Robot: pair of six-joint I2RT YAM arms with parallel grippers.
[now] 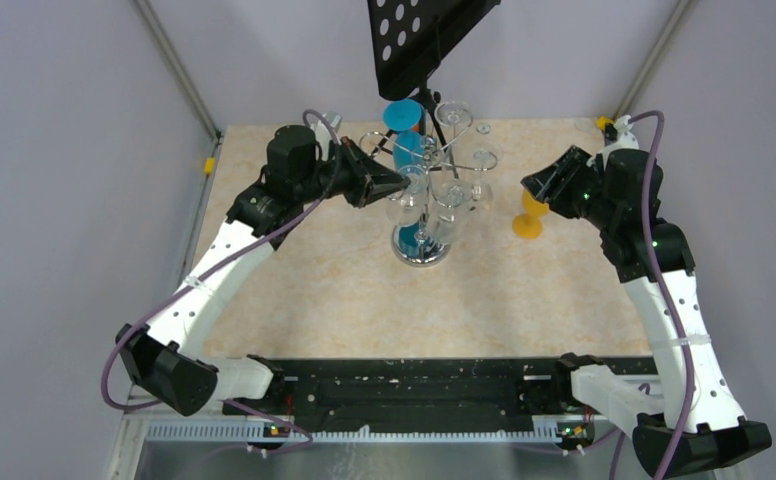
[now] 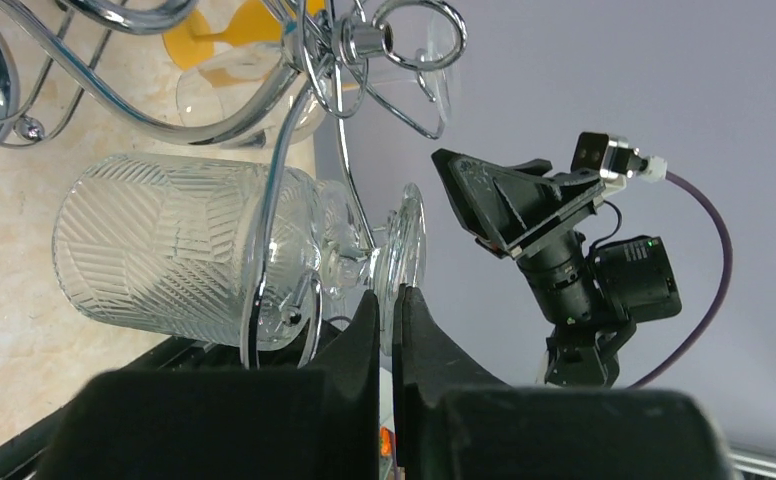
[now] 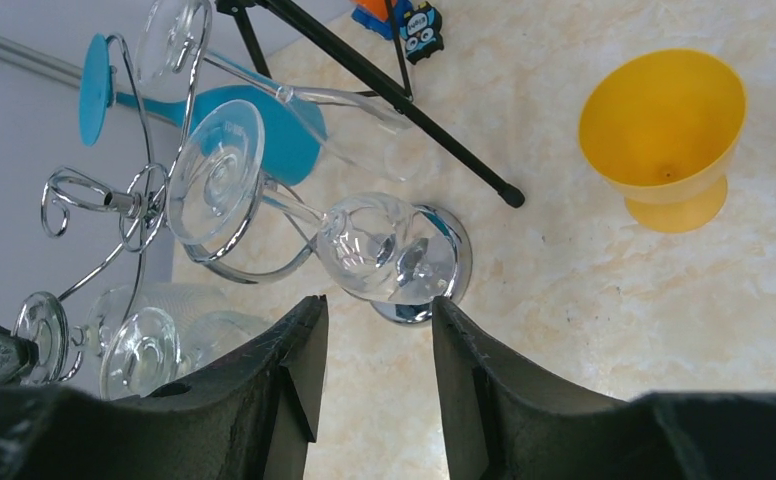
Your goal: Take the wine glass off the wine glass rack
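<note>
The chrome wine glass rack (image 1: pixel 422 250) stands mid-table with several glasses hanging upside down from its curly arms (image 2: pixel 304 130). My left gripper (image 1: pixel 401 183) is at the rack's left side. In the left wrist view it (image 2: pixel 392 295) is shut on the thin foot (image 2: pixel 409 240) of a cut-pattern wine glass (image 2: pixel 164 250) that still hangs in a wire arm. My right gripper (image 1: pixel 530 188) is open and empty, to the right of the rack. In the right wrist view it (image 3: pixel 379 305) points at the mirrored base (image 3: pixel 449 262) and a clear hanging glass (image 3: pixel 364 245).
A yellow goblet (image 1: pixel 530 218) stands upright on the table just beside my right gripper and also shows in the right wrist view (image 3: pixel 664 130). A blue glass (image 1: pixel 402 115) hangs at the rack's back. A black tripod stand with a perforated plate (image 1: pixel 419 35) rises behind the rack.
</note>
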